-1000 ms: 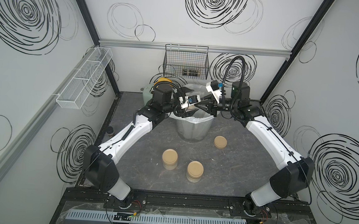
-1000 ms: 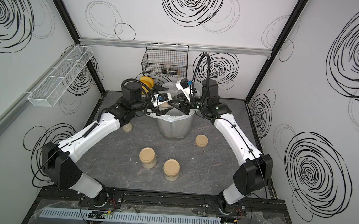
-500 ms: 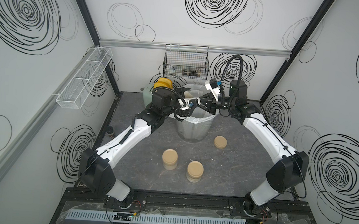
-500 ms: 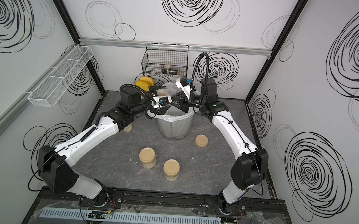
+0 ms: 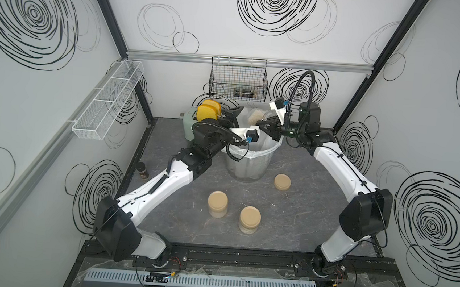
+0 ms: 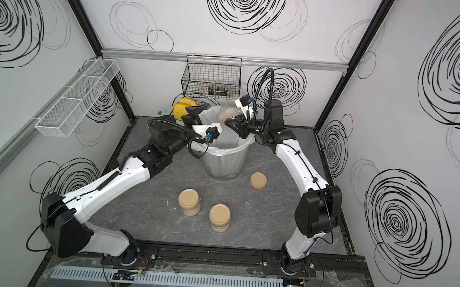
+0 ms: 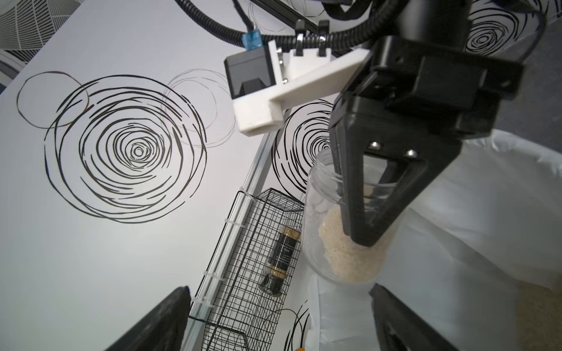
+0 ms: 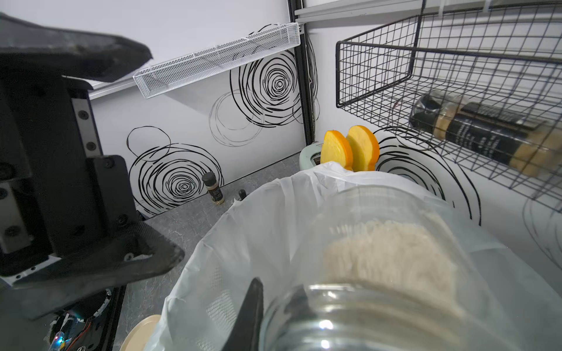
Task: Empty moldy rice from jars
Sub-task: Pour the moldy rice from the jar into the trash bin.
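Rice [image 7: 349, 264] half hides behind right gripper [image 7: 365, 237] clamping the jar [image 7: 316, 200]; left gripper [image 7: 279, 319] gapes open.

Beige rice [image 7: 349, 258], tan-lidded clear jars [image 5: 217, 204], black swirls [image 5: 274, 3] on white walls [image 5: 205, 9]

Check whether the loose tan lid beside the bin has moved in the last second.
No. The loose lid keeps the same gap from the lined bin in both top views, flat on the tabletop.
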`<action>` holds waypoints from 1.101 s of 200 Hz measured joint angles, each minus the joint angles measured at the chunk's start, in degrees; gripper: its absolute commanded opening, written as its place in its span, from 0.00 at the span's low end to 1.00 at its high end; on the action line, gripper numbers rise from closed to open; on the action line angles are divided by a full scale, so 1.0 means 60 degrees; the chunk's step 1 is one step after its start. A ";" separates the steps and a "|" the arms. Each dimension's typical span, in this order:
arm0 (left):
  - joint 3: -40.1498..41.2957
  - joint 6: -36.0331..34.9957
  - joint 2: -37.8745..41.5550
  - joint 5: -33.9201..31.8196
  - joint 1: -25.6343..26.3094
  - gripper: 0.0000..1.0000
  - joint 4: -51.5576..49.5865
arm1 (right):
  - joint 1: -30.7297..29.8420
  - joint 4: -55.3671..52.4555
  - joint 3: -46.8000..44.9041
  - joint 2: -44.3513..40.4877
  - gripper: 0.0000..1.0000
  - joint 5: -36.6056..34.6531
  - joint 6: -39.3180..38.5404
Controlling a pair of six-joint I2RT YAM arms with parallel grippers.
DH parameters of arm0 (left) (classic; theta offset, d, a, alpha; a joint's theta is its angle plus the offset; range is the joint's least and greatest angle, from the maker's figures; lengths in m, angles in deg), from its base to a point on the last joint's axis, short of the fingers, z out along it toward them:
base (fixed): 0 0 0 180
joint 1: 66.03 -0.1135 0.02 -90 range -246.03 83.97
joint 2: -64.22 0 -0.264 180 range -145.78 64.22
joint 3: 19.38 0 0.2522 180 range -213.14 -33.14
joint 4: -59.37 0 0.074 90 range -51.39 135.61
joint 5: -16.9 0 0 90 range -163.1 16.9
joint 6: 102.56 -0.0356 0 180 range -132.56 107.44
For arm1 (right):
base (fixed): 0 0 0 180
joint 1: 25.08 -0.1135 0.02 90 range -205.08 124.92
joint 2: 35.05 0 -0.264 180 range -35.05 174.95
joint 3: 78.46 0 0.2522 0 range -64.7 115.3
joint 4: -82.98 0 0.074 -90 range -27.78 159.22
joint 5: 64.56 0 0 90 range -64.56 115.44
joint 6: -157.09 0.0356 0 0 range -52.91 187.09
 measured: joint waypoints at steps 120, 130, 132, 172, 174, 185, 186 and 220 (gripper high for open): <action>0.0452 1.5431 0.1574 0.1166 -0.0277 0.96 0.3042 | -0.0153 0.0058 0.0459 0.0000 0.00 -0.0157 0.0109; 0.0452 1.6670 0.1249 0.1417 -0.0317 0.96 0.3249 | -0.0175 0.0058 0.0459 0.0000 0.00 -0.0175 0.0109; 0.0452 1.6899 0.1188 0.1457 -0.0335 0.96 0.3289 | -0.0178 0.0055 0.0459 0.0000 0.00 -0.0186 0.0109; 0.0943 2.0793 0.0149 0.1993 -0.0532 0.96 0.4313 | -0.0226 0.0062 0.0459 0.0000 0.00 -0.0328 0.0109; 0.0976 2.0924 0.0117 0.2007 -0.0543 0.96 0.4375 | -0.0229 0.0058 0.0459 0.0000 0.00 -0.0335 0.0106; 0.1115 2.1780 -0.0117 0.2149 -0.0576 0.96 0.4787 | -0.0229 0.0062 0.0459 0.0000 0.00 -0.0364 0.0106; 0.1122 2.1824 -0.0131 0.2153 -0.0576 0.96 0.4812 | -0.0229 0.0062 0.0459 0.0000 0.00 -0.0368 0.0106; 0.1300 2.3999 -0.0645 0.2368 -0.0605 0.96 0.5748 | -0.0237 0.0182 0.0459 0.0000 0.00 -0.0433 0.0102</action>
